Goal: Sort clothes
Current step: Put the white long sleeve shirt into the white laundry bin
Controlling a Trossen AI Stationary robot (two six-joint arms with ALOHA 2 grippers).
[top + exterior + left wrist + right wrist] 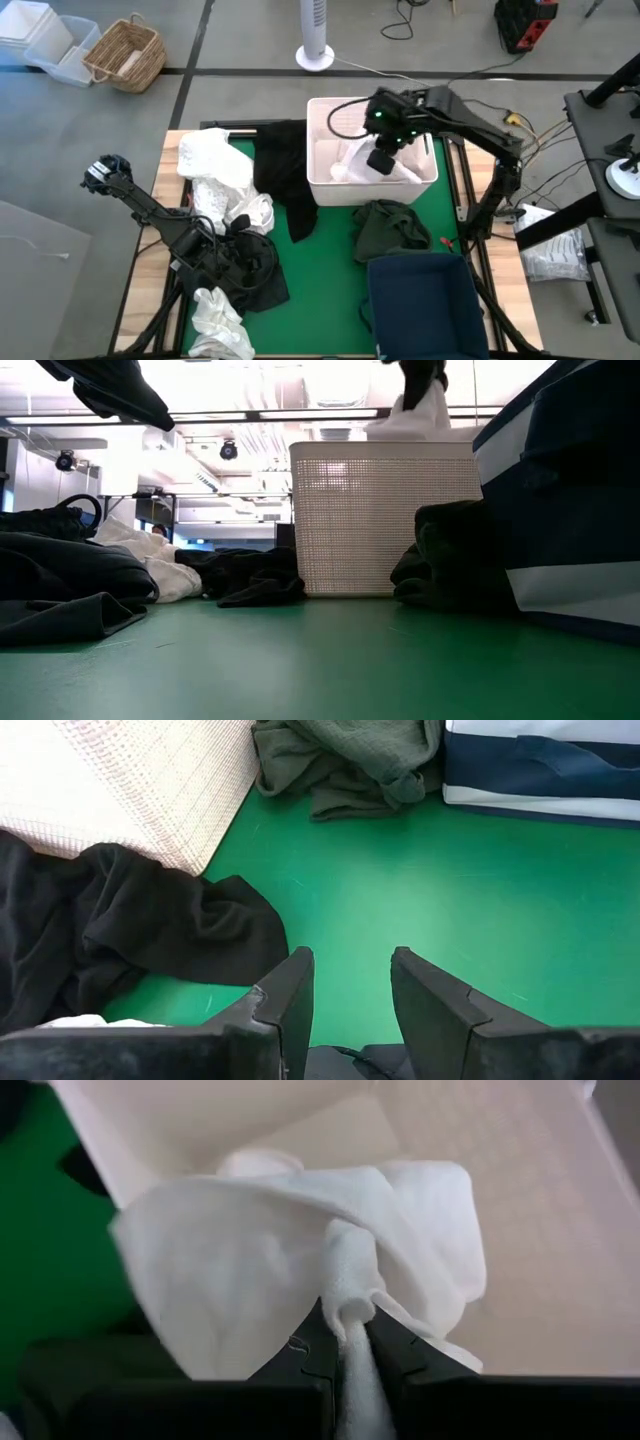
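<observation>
The right pincer (345, 1342) is pinching one white cloth (300, 1250) over the white bin (425, 180). The left pincer (350, 1010) is hanging spread and empty above the tabletop (420, 890). Two white piles (215, 165), three dark cloths (285, 170) and one navy bin (425, 300), cut off, are lying around.

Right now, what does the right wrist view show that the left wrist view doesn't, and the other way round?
Right wrist only: the right tool shut on a white garment, hanging over the inside of the white bin.
Left wrist only: the left tool, jaws apart and empty, over the green mat, with the navy bin.
Both: the white bin, the green mat, a black garment and a green garment.
</observation>
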